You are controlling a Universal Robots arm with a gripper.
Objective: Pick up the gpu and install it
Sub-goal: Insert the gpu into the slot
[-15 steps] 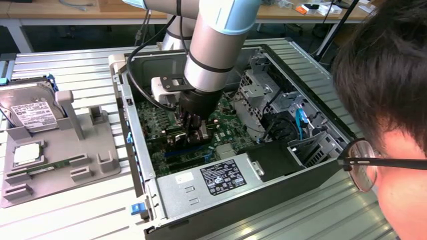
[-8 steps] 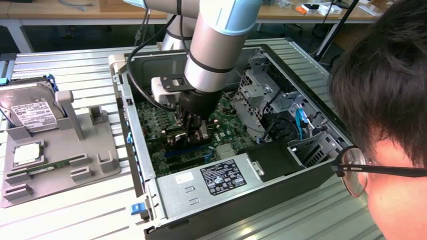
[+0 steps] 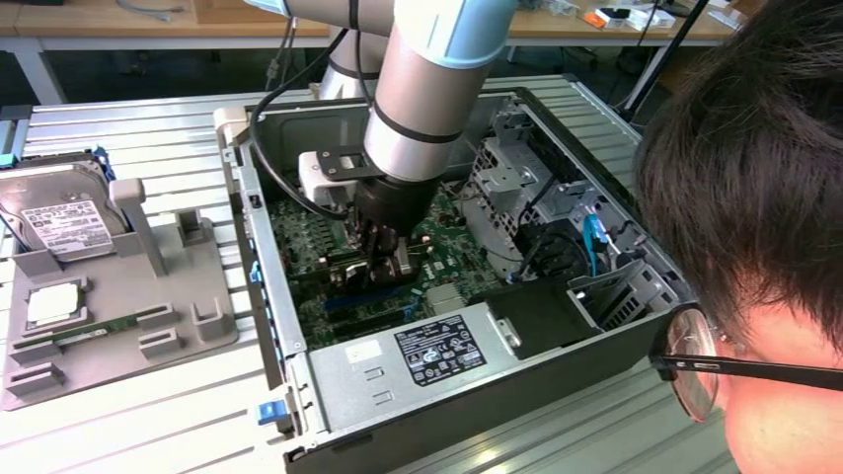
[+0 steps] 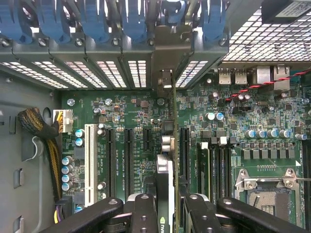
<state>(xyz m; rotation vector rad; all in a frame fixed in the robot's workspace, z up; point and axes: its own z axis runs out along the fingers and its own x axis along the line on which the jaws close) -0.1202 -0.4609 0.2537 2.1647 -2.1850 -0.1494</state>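
Gripper [image 4: 167, 206] clamped on the gpu [image 4: 167, 160], held edge-on, low inside the open computer case [image 3: 283, 341] over the motherboard [image 4: 272, 126]. Judged best kept upright, card edge aligned with a black expansion slot [image 4: 183, 145], bracket toward the rear vents [image 4: 137, 73].

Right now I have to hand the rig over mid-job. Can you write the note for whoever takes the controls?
Claw: shut on the graphics card, holding it edge-on, deep inside the open computer case.
Card: upright above the motherboard, its metal bracket end toward the rear slot openings. From the wrist view I cannot tell whether its edge has entered a slot.
Done: card picked up and carried into the case.
Left: seating it is not confirmed.
Also: hard drive sits on the grey holder at the exterior view's left; a person's head is close at the right.
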